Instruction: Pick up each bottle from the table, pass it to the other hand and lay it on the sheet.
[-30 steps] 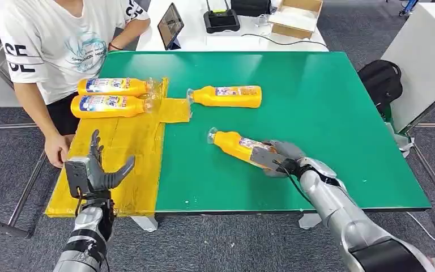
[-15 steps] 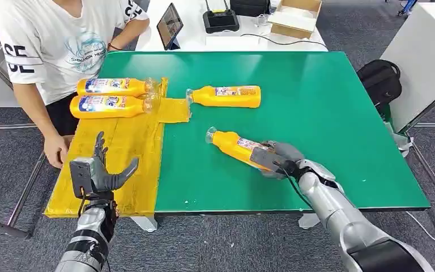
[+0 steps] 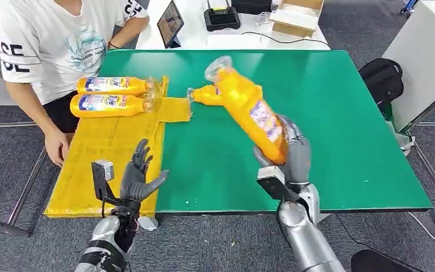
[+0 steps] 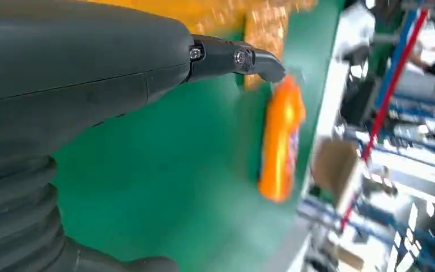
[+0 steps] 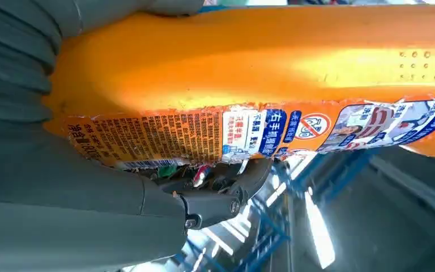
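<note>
Orange plastic bottle with a clear cap, raised above the green table and tilted, its base clasped in the right hand. Left hand hovers empty, fingers spread, by the yellow sheet, where two orange bottles lie. A third bottle rests at the sheet's edge.

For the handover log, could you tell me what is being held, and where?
Right robot hand grips the orange plastic bottle around its base end.
</note>
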`<state>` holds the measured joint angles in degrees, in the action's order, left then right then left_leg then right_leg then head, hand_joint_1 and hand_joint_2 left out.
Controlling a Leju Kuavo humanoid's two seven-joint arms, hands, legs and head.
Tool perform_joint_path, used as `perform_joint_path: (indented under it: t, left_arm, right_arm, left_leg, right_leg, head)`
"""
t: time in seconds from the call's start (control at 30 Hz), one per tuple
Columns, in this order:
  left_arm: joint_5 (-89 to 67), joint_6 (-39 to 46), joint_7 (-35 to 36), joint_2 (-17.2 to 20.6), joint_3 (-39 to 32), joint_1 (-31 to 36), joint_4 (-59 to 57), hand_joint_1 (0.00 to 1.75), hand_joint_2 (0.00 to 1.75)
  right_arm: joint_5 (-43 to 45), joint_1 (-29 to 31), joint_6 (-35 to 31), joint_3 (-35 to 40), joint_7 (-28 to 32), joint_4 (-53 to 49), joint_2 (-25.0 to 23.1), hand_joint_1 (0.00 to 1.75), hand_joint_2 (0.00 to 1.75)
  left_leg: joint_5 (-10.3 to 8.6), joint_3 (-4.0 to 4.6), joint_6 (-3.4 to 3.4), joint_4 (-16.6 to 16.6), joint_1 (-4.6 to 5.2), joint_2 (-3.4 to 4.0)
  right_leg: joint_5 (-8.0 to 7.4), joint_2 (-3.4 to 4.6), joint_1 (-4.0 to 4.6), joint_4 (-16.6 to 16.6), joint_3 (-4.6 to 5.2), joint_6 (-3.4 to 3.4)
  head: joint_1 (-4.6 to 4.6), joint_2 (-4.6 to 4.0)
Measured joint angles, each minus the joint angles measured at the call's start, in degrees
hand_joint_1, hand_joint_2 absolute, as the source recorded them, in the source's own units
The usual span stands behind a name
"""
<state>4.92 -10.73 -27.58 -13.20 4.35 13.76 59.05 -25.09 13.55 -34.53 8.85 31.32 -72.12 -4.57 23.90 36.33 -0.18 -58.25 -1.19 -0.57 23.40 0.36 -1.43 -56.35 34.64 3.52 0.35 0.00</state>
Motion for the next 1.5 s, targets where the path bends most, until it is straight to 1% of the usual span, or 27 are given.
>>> perform_joint_path:
  t: [0.13,0.4,0.6,0.7,0.87,1.1,1.33,1.5]
  left_arm:
    - [0.57,-0.26,0.24,-0.11,1.64,-0.2,1.12,0.0,1.75]
    - [2.84,-2.3,1.09,-0.11,3.44,-0.64,2.56,0.0,1.75]
    - [9.16,-7.72,3.06,-0.02,6.98,-1.84,5.69,0.0,1.75]
    - [11.76,-10.45,3.17,0.11,9.23,-2.51,8.16,0.0,1.75]
    - [13.05,-11.45,3.41,0.22,12.0,-3.08,10.93,0.0,1.75]
    - [13.77,-12.2,3.45,0.59,13.73,-3.58,12.81,0.0,1.75]
    - [13.81,-12.18,3.63,0.61,14.62,-3.7,13.27,0.0,1.75]
    - [13.68,-11.87,3.58,0.7,14.63,-3.8,13.27,0.0,1.75]
  right_arm:
    - [0.02,-1.67,-0.04,-0.96,0.48,-2.94,-0.79,1.75,1.75]
    - [-0.15,-2.33,0.13,-1.66,1.14,-4.62,-1.23,1.75,1.75]
    - [-1.53,-2.82,3.15,-1.42,3.24,-4.6,-1.34,1.75,1.75]
    - [-2.05,-3.5,5.99,-0.04,4.13,-4.11,-1.6,1.75,1.75]
    - [-1.35,-4.88,9.53,3.21,5.64,-1.2,-3.57,1.75,1.75]
    - [-0.61,-6.27,12.02,8.58,6.27,4.23,-6.56,1.75,1.75]
    - [-0.17,-6.03,13.36,12.28,6.25,9.88,-8.85,1.75,1.75]
    - [-0.92,-4.4,14.19,14.38,5.92,14.26,-9.94,1.75,1.75]
  left_leg:
    - [-0.02,-0.02,0.0,0.0,-0.01,0.0]
    - [-0.03,-0.02,0.0,0.0,-0.03,0.03]
    - [-0.01,0.01,0.0,0.0,-0.02,0.01]
    - [0.0,0.01,-0.01,0.0,-0.02,0.02]
    - [-0.01,0.01,-0.01,0.01,-0.06,0.03]
    - [0.0,0.02,-0.01,0.01,-0.06,0.03]
    - [0.0,0.02,-0.01,0.01,-0.06,0.02]
    - [-0.01,0.02,-0.02,0.01,-0.06,0.05]
  right_leg:
    - [-0.01,-0.01,0.01,0.0,0.0,0.01]
    - [-0.01,0.0,0.03,-0.02,0.0,0.01]
    - [0.0,0.0,0.02,-0.01,0.0,0.01]
    - [0.01,-0.01,0.03,-0.01,0.01,0.0]
    - [0.01,0.0,0.06,-0.02,0.02,-0.01]
    - [0.02,0.0,0.06,-0.02,0.03,-0.01]
    - [0.02,0.0,0.05,-0.02,0.03,-0.01]
    - [0.02,0.01,0.06,-0.02,0.05,-0.01]
  head:
    - [0.02,0.0]
    - [0.0,0.0]
    - [0.02,0.0]
    - [0.02,0.0]
    - [0.0,0.0]
    - [0.04,0.0]
    - [0.04,0.0]
    - [0.04,0.0]
